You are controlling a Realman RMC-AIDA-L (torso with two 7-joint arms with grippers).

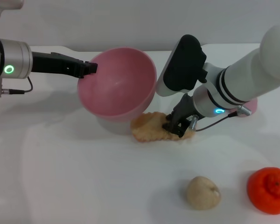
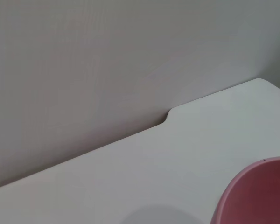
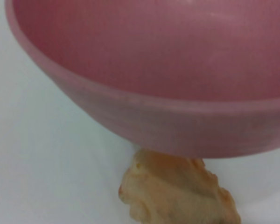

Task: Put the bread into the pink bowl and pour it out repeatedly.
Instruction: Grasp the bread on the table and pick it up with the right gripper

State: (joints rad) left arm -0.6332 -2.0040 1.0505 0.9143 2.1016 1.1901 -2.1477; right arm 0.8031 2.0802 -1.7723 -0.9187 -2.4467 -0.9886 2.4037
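The pink bowl (image 1: 117, 84) is held tilted by its rim in the clenched left gripper (image 1: 89, 69) — nothing inside. The bread (image 1: 151, 128) is clamped on the table (image 1: 84, 186) by the right gripper (image 1: 176, 127), just below the bowl.

Bright, even light; soft shadows; right wrist pic blurry.

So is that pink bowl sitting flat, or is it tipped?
Tipped. The left gripper holds the pink bowl by its rim, lifted, its mouth tilted toward the camera and empty. The bread lies on the table below it.
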